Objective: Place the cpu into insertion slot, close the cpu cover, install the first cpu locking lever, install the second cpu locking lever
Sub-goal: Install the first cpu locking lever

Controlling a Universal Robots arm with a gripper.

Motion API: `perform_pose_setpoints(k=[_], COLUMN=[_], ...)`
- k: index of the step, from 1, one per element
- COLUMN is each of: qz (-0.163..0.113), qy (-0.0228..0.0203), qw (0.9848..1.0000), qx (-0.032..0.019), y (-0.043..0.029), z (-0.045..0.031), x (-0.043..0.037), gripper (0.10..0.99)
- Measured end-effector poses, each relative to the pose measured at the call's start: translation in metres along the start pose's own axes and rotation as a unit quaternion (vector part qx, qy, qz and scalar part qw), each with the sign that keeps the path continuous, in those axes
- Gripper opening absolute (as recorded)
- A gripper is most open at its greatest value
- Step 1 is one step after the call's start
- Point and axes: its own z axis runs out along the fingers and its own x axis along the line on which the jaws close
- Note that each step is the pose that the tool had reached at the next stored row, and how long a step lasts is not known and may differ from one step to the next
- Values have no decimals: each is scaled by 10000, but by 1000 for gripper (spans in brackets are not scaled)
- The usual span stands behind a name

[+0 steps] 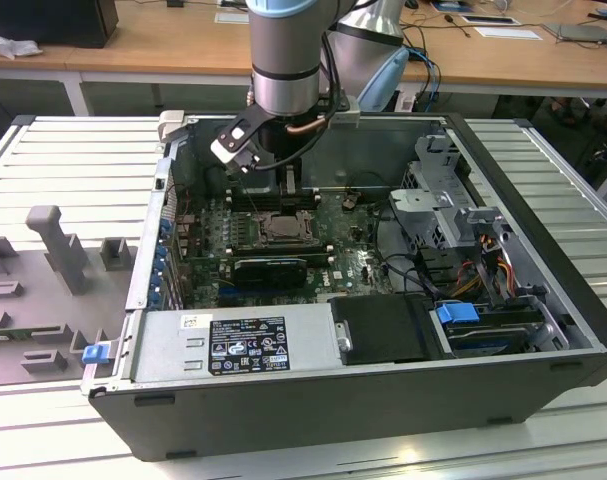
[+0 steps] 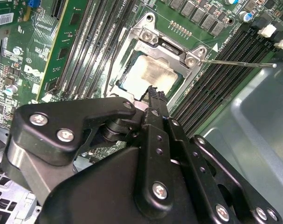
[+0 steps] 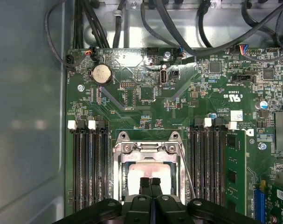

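Silver cpu point(image 3: 134, 175) just beneath closed gripper point(image 3: 150, 181)

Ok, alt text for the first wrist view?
The gripper, jaws together, is poised over the pale cpu, which sits inside the lowered cpu cover on a green motherboard. A thin lever stands free beside the cover, and black memory slots flank the cover on both sides.

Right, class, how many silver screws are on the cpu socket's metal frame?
2. In the first wrist view, one screw and a second screw sit at opposite ends of the insertion slot's edge away from the gripper. The gripper covers the near edge; more may be hidden.
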Motion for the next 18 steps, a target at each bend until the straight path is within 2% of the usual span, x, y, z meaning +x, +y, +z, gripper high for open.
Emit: perform_pose_setpoints(k=[10, 18], qz=[0, 0], qy=[-1, 0], qw=[10000, 10000], qx=[1, 0], y=[1, 7], z=[-16, -122], x=[0, 2], gripper=[106, 106])
